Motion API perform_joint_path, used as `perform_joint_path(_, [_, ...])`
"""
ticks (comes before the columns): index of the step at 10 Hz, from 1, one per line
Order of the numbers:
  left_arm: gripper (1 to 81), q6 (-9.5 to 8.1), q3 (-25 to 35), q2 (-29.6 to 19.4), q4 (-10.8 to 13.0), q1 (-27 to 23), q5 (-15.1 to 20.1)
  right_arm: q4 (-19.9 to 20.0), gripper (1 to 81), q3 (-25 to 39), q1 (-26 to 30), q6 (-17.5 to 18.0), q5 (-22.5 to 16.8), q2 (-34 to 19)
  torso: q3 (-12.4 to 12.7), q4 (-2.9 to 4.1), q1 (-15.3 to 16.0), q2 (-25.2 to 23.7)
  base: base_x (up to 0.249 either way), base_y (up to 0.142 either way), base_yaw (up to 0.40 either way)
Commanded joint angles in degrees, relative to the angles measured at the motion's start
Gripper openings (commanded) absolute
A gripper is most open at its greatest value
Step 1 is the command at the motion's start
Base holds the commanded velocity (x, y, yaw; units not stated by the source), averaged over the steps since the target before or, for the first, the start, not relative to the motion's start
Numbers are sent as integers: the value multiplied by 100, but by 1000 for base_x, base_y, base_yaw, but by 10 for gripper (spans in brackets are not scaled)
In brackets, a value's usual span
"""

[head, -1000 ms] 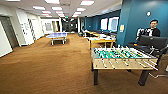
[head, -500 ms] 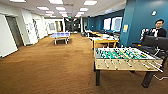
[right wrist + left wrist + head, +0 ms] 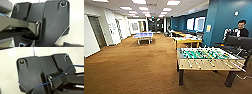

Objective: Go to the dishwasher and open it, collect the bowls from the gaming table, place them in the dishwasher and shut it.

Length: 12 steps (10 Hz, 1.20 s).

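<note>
Gaming table (image 3: 187, 40), yellow-framed with a pale top, stands mid-room just beyond one foosball table (image 3: 207, 58); I can't resolve any bowls on it. One blue ping-pong table (image 3: 143, 35) sits farther back. One person (image 3: 241, 30) at right, partly cut off. Gripper fingers: I cannot tell either state.

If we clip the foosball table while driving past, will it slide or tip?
Probably neither. The foosball table looks heavy: a thick wooden body on stout dark legs set wide apart, so tipping seems unlikely. The brown carpet should grip the feet, so it would likely resist sliding. The rods sticking out of its near side look likelier to catch or bend.
</note>
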Motion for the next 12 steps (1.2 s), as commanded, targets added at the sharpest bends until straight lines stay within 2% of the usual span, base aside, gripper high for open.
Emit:
perform_joint_path(1, [811,-56,7,-1,-45,-268,208,-49,811,1,261,-20,-302,4,0,0,0,0,0,0,0])
perform_joint_path(2, [811,-265,8,16,-132,-268,216,-49,811,-8,261,-20,-302,4,0,0,0,0,0,0,0])
perform_joint_path(3, [811,-610,17,26,-406,-251,234,-49,811,-8,270,-20,-302,4,0,0,0,-2,0,0,0])
perform_joint_path(4, [811,-1072,-17,129,-911,-233,485,-49,811,-8,279,-20,-311,4,0,0,-2,-2,0,0,0])
perform_joint_path(5, [811,-1182,-36,105,-1256,-268,812,-49,811,1,270,-20,-311,4,0,0,-2,-2,0,0,0])
perform_joint_path(6, [811,-1157,-62,79,-1294,-268,850,-49,811,18,270,-20,-311,4,0,0,-2,-2,0,0,0])
perform_joint_path(7, [811,-1103,-62,35,-1216,-268,815,-49,811,19,270,-20,-311,21,0,0,-2,-2,0,0,0])
perform_joint_path(8, [811,-853,-54,-18,-1025,-312,857,-49,811,18,262,-20,-311,30,0,0,-2,-2,0,0,0])
perform_joint_path(9, [811,-291,-36,-53,-819,-329,936,-49,811,9,261,-11,-311,30,0,0,-2,-2,0,0,0])
perform_joint_path(10, [811,202,-27,-45,-854,-321,964,-40,811,-8,253,-12,-302,22,0,0,-2,-2,0,0,0])
perform_joint_path(11, [811,652,-27,-36,-985,-329,964,-40,811,-8,253,-11,-311,21,0,0,-2,-2,0,0,0])
perform_joint_path(12, [811,1309,-27,-53,-1430,-329,937,-40,811,-8,252,-11,-311,21,0,0,-2,-2,0,0,0])
